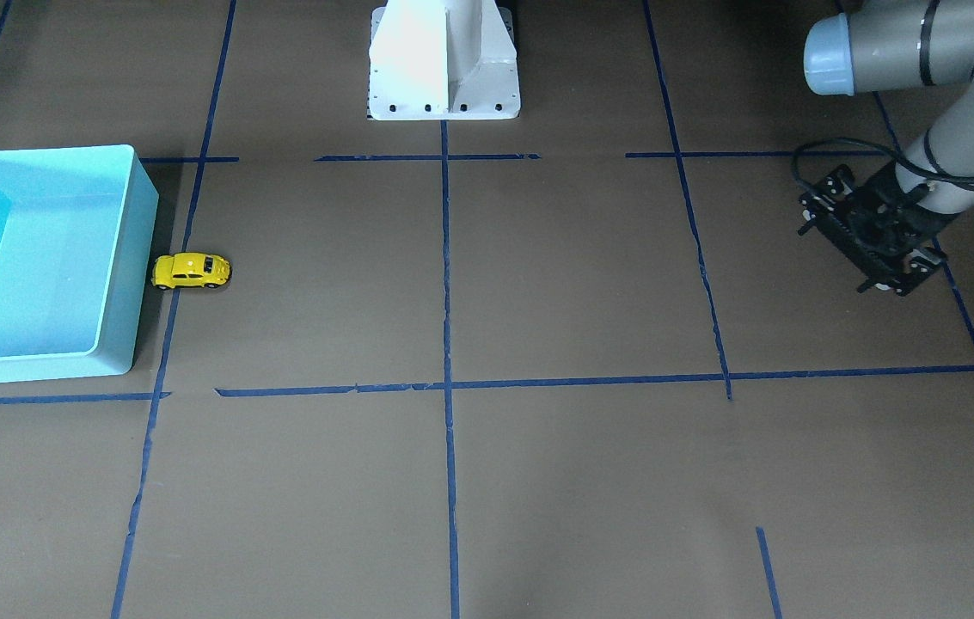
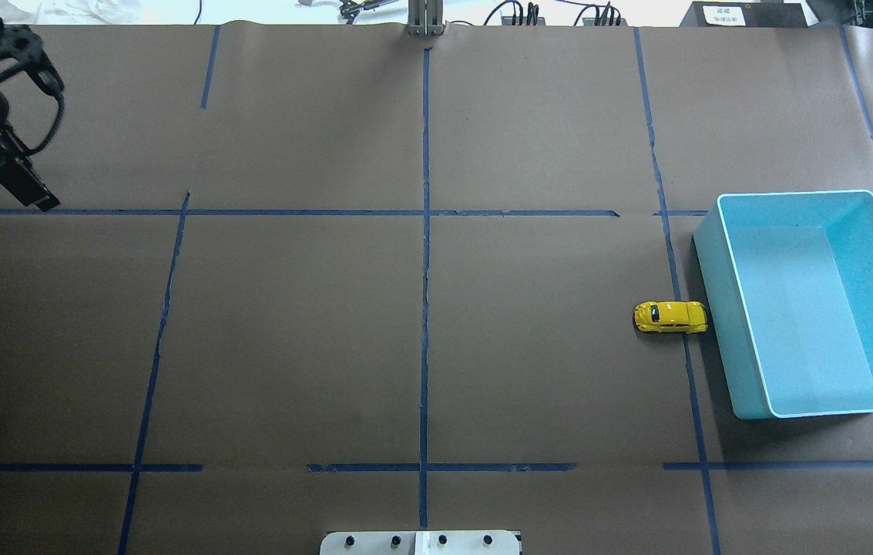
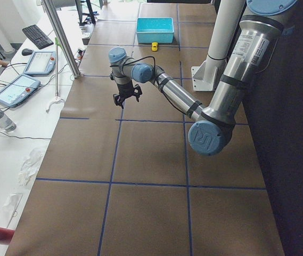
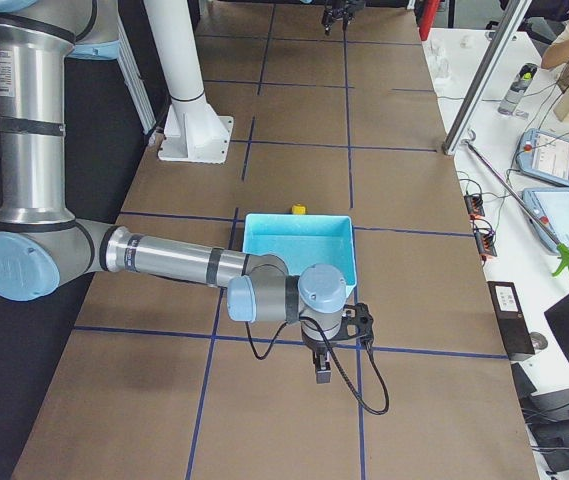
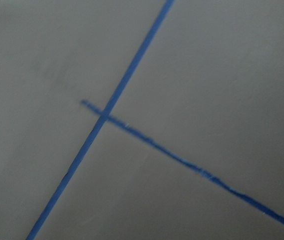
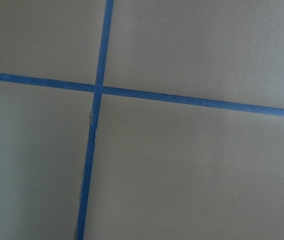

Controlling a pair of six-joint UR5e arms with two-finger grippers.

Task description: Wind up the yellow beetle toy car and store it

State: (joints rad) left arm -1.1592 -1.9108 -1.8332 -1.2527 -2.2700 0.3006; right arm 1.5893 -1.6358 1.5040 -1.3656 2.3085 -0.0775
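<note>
As things stand now: you have the yellow beetle toy car [image 2: 671, 317] on the table [image 2: 290, 347], outside the turquoise bin [image 2: 721, 324], with one end just beside its wall. Whether they touch I cannot tell.
Your left gripper [image 1: 872, 230]: it hangs at the other end of the table, well apart from the car, and carries nothing. It is open.
Your right gripper [image 4: 322, 376]: it hovers near the bin, on the side away from the car. Only the side camera shows it, so I cannot judge its jaws.
Step in hand: I judge it is the reach for the car, and the right arm is the nearer one.
How to do it well: come down from above and close across the car's two long sides, because the wall blocks one end. Press the wheels on the table and pull back where there is room.
Overhead and front views: both show the car beside the wall, but neither shows the right gripper.
Right side view: it alone gives the right gripper, yet the bin hides most of the car.
Wrist views: only tape lines [image 6: 99, 90], no car.
</note>
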